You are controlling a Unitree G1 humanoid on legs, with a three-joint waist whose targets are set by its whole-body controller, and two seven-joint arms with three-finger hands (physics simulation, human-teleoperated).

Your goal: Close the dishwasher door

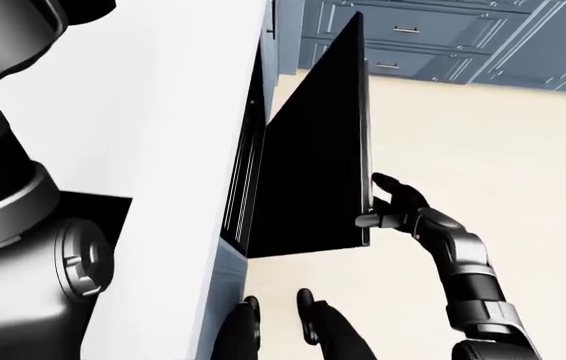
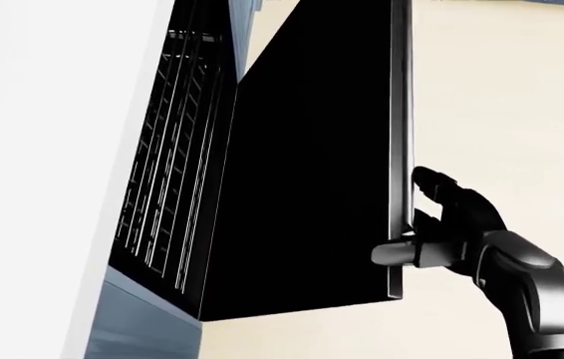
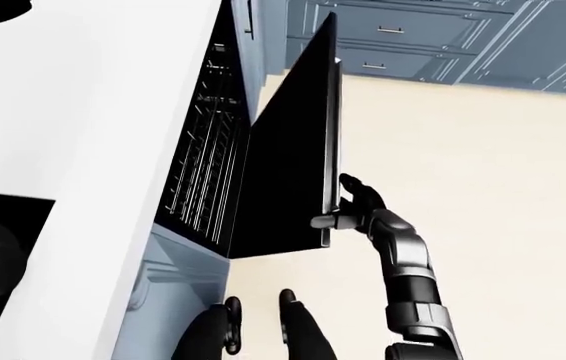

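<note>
The flat black dishwasher door point(image 2: 312, 164) stands partly open, swung out from the white desk point(image 2: 43, 149) at the left of the head view, with thin wire racks point(image 2: 163, 187) showing in the gap between them. The right hand point(image 2: 451, 224) is at the door's right edge near its lower corner, fingers point(image 2: 432, 183) spread, with one pale-tipped finger hooked over the edge and the others lying against the door's outer face. The cream floor point(image 2: 521, 112) lies to the right, and blue-grey cabinets point(image 1: 443, 37) stand far across it. The left arm point(image 1: 13, 187) fills the left-eye view's left side; whether its fingers are spread or closed I cannot tell.
</note>
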